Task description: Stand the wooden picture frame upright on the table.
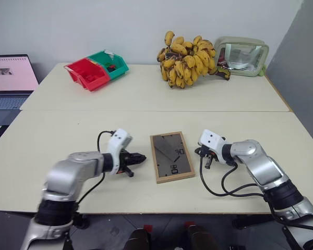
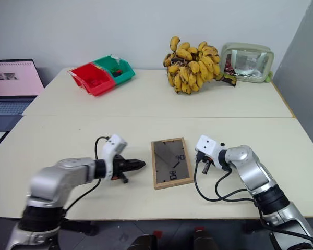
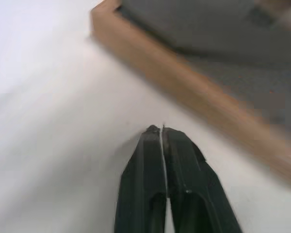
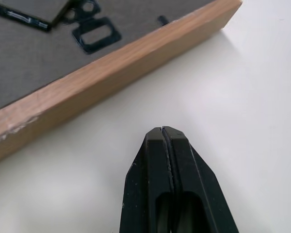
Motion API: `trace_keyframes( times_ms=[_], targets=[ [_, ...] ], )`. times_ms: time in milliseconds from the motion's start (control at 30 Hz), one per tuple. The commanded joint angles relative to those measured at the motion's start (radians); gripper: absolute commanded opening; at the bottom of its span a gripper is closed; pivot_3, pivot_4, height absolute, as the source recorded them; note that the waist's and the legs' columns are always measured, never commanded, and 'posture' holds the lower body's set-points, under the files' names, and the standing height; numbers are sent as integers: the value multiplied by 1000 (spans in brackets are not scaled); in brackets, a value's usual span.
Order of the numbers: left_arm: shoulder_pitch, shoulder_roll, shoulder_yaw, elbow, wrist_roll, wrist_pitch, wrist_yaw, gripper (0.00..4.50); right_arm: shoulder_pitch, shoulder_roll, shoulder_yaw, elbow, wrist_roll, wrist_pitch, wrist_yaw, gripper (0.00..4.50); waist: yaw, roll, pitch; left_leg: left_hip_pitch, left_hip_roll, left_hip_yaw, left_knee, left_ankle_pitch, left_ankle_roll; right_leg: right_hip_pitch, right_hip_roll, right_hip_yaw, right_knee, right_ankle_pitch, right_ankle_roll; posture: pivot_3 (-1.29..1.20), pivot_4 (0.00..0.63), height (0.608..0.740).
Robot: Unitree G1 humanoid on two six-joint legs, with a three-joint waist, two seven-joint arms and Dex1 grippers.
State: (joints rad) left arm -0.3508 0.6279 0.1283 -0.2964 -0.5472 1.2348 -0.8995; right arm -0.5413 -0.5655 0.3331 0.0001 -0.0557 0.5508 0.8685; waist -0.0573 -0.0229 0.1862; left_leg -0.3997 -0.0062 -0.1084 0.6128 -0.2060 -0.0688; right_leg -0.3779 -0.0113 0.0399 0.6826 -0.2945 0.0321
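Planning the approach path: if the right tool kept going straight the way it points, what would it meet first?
Probably the wooden picture frame: the right tool, shut, points at its light wood side edge across a strip of bare table. It slants downward, so it might touch the table first.

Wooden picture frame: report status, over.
Left gripper and right gripper shut, empty. Light wooden picture frame flat, back up, between them on cream table. Nothing obstructing.

Bright even indoor light, soft shadows, left wrist view motion-blurred, right wrist view sharp, faint sheen on table [image 1: 68, 135]
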Motion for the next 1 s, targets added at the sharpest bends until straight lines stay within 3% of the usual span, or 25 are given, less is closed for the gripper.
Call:
trace_keyframes(
  times_ms=[33, 100, 267, 400, 600, 1000],
  targets=[
    [-28, 4, 174, 15, -176, 263, -26, 1238, -16, 22, -12, 44, 14, -51, 2, 0, 1, 0, 0, 0, 0, 0, 0, 0, 0, 0, 0, 0, 0, 0, 0, 0, 150, 740],
    [-42, 1, 233, 78, -261, 364, -22, 1551, -14, 25, -9, 62, 10, -66, 4, 0, 1, 0, 0, 1, 0, 0, 0, 0, 0, 2, 0, 0, 0, 0, 0, 0, 150, 740],
    [-5, -34, 265, 181, -395, 380, 119, 2568, -20, 36, -7, 83, 4, -83, 6, 0, 0, 0, 0, 2, 1, 0, 0, 0, 0, 3, 0, 0, 0, 0, 0, 0, 150, 740],
    [14, -115, 272, 191, -401, 380, 247, 3434, -16, 52, 0, 87, -2, -86, -5, 0, 1, -1, 0, 2, 1, 0, 0, 0, 0, 3, -4, 1, 0, 1, -1, 0, 150, 740],
    [18, -202, 279, 209, -410, 380, 347, 4395, -6, 84, 9, 71, -9, -67, -28, 0, -1, -1, -1, 4, 0, 1, 0, 0, 0, 3, -4, 1, 0, 1, -1, 0, 150, 740],
    [15, -316, 209, 229, -373, 377, 421, 4395, 23, 163, 35, -28, -6, 33, -81, 0, 4, 0, -5, 4, 0, 1, 0, 0, 0, 4, -5, 1, -1, 0, -1, 0, 150, 740]
  ],
)
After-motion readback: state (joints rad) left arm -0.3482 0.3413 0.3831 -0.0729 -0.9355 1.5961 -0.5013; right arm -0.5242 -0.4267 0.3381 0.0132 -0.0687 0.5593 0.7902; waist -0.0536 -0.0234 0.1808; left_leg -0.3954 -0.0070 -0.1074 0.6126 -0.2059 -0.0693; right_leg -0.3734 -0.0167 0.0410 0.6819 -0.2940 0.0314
